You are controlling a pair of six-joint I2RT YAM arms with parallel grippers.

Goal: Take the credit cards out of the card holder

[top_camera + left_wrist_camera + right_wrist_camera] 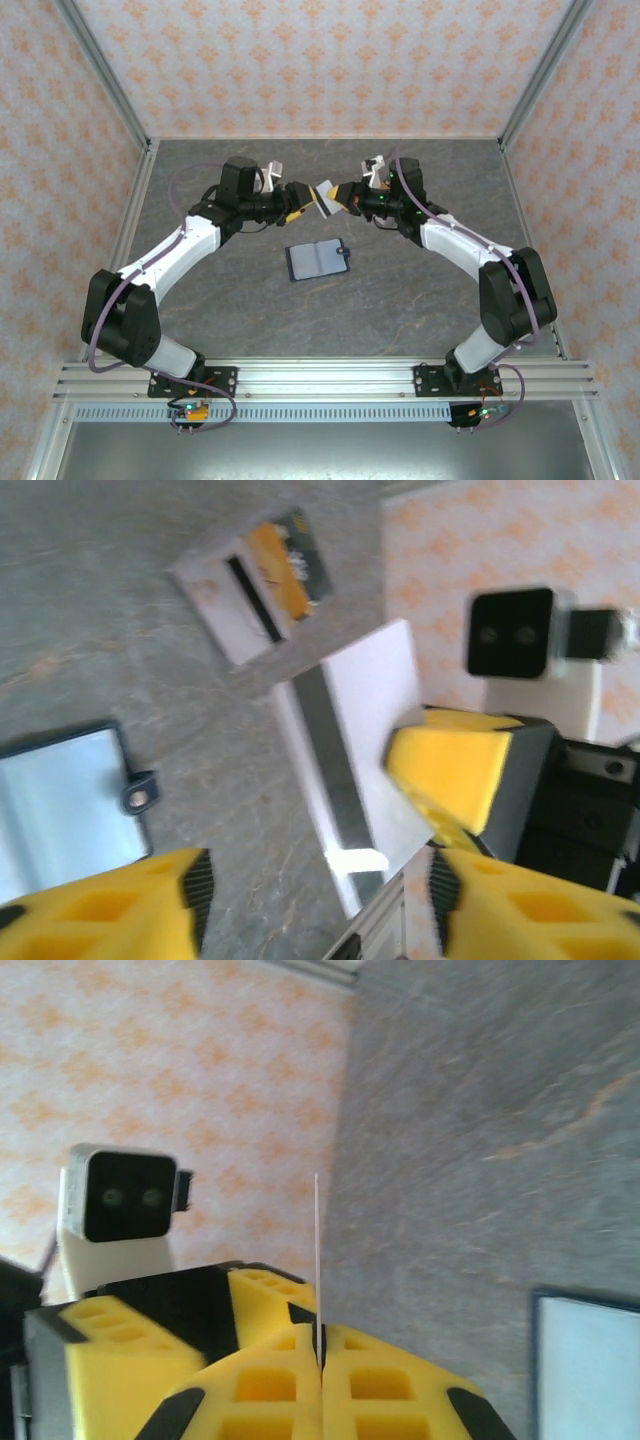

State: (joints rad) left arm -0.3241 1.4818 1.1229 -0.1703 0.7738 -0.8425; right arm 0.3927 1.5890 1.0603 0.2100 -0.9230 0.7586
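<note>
While right hand [322, 1355] pinches pale card [368, 712] edge-on, left hand [315, 885] wide, card holder [60, 805] cut off

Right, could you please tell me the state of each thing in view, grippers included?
left gripper: open, just clear of the card.
right gripper: shut on the card.
card: up in the air, held at one end.
holder: open, lying flat on the table.
card pile: out of the holder, loose on the table.
</note>
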